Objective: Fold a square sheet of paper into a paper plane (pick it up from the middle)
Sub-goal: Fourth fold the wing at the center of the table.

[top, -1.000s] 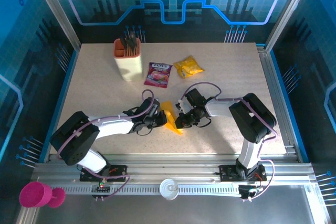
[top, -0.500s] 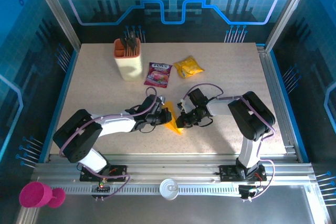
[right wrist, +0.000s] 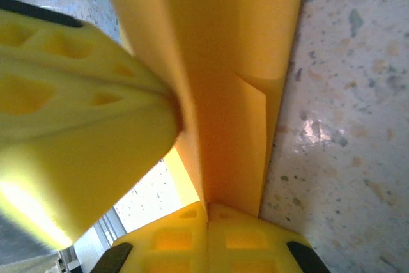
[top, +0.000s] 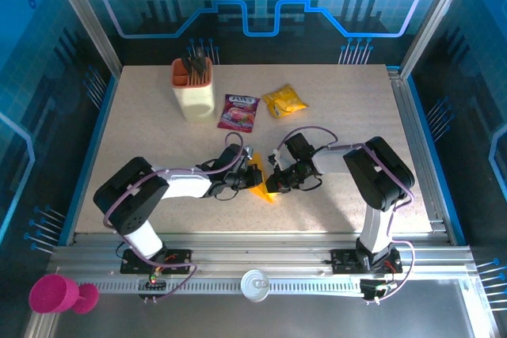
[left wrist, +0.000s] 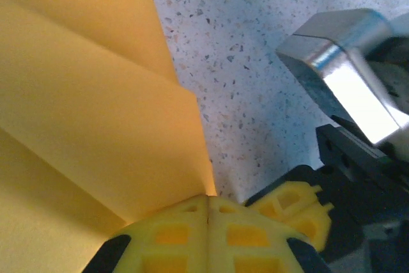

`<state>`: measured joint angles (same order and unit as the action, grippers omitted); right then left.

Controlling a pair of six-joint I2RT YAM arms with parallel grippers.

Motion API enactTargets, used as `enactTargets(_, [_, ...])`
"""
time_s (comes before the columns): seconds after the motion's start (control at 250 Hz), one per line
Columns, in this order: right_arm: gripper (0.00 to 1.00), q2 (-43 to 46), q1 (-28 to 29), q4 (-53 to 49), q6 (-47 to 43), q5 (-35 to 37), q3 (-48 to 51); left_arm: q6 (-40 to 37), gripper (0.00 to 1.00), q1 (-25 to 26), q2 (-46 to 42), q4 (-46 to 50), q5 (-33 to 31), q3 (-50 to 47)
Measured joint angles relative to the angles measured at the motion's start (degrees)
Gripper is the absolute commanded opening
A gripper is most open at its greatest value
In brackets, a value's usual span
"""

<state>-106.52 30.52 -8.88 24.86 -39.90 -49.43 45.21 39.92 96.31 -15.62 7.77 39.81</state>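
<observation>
My left gripper (left wrist: 208,209) has slid right and now pinches the creased paper sheet (left wrist: 89,107). My right gripper (right wrist: 208,212) clamps it too, so I judge the next fold ready.

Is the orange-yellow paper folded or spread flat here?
Folded: the paper shows stacked flaps with creases, and from above it is a narrow wedge pinched by the left gripper and right gripper.

white lettering on purple packet (top: 239,112), perhaps a brand, unreadable
</observation>
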Motion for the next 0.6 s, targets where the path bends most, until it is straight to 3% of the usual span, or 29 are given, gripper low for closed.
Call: enactTargets(0.599, [0.0,-0.4,-0.3,0.2,0.0,-1.0,0.0,-1.3,0.0,-3.1,4.4,0.3,-2.2,3.6])
